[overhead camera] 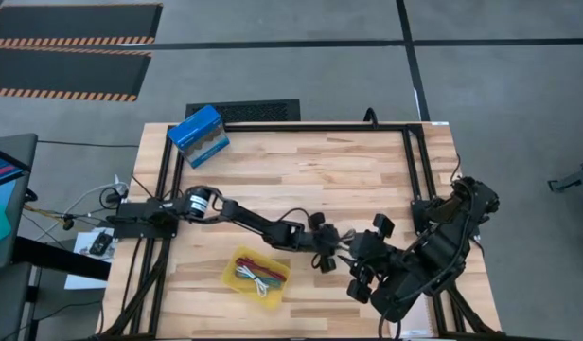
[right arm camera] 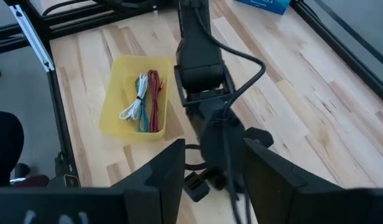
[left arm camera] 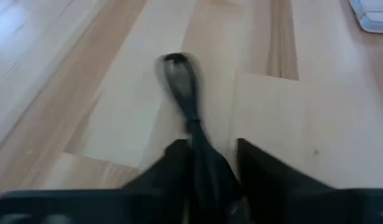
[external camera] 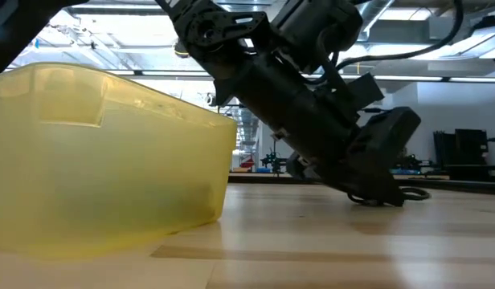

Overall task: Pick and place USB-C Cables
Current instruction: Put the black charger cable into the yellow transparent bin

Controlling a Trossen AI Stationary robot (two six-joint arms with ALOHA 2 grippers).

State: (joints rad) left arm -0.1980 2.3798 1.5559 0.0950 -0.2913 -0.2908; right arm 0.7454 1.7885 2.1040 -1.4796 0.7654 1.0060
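My left gripper [overhead camera: 331, 248] is low over the middle of the table, right of the yellow tray [overhead camera: 237, 258], and closing on the black cable [left arm camera: 180, 81]. The cable's looped end sticks out past the fingertips. In the tray lie the white-blue cable [right arm camera: 134, 99], the teal-green cable [right arm camera: 143, 111] and the magenta-red cable [right arm camera: 155, 93], side by side on its floor. My right gripper [overhead camera: 362, 275] is open and empty, just right of the left gripper and facing it. My left gripper has the black cable's bundled near end [left arm camera: 207, 163] between its two fingers [left arm camera: 173, 171]. The cable runs along the fingers and out past their tips. The fingers slant down toward the table's right side. The free loop [external camera: 416, 193] is at the table top; whether it rests there, I cannot tell.
A blue box [overhead camera: 199, 135] stands at the table's far left. A black frame rail [overhead camera: 410, 161] runs along the table's far and right sides. The two arms stand close together near the table's front right. The tray wall [external camera: 111, 160] fills the left of the low view.
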